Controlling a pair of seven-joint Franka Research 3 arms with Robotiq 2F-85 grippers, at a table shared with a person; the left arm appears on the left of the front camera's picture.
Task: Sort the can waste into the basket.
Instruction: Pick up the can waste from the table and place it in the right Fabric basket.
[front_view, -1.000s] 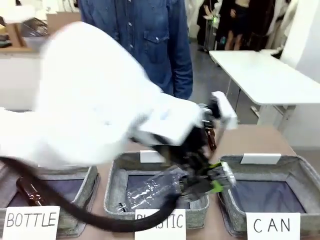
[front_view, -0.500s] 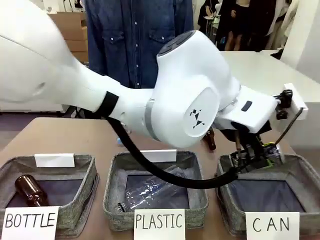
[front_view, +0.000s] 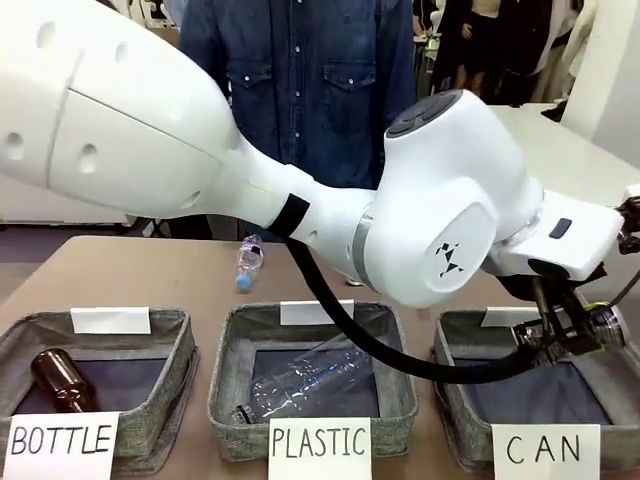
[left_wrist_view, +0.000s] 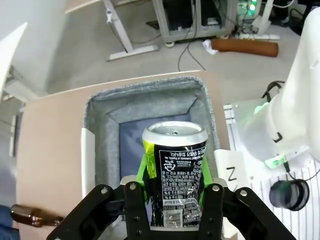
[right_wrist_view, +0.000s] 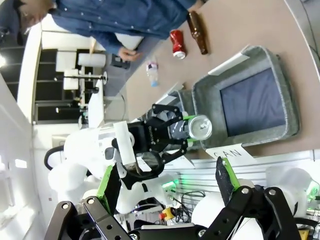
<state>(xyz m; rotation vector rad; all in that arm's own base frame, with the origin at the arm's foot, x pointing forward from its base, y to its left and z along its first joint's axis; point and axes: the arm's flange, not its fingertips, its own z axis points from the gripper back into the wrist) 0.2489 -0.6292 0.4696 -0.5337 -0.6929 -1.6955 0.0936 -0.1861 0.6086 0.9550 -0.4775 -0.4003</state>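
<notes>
My left gripper (left_wrist_view: 173, 200) is shut on a silver can with dark print and green trim (left_wrist_view: 175, 170), held on its side by its lower body. It hangs over the grey basket (left_wrist_view: 150, 92) signed "CAN" (front_view: 452, 395). In the front view the left gripper (front_view: 572, 330) and the can (front_view: 603, 324) sit above that basket's far right part. The right gripper (right_wrist_view: 167, 182) is open and holds nothing, well back from the table. Its view shows the held can (right_wrist_view: 200, 127), the basket (right_wrist_view: 206, 105) and a red can (right_wrist_view: 177, 43) lying on the table beyond the basket.
The middle basket signed "PLASTIC" (front_view: 228, 400) holds a crushed clear bottle; the left one signed "BOTTLE" (front_view: 170, 385) holds a brown bottle. A small clear bottle (front_view: 247, 262) and a brown bottle (right_wrist_view: 197, 32) lie on the far table. A person in denim (front_view: 310, 90) stands opposite.
My left arm has swung right with the can, from above the PLASTIC basket to above the CAN basket. The grip on the can is unchanged.
</notes>
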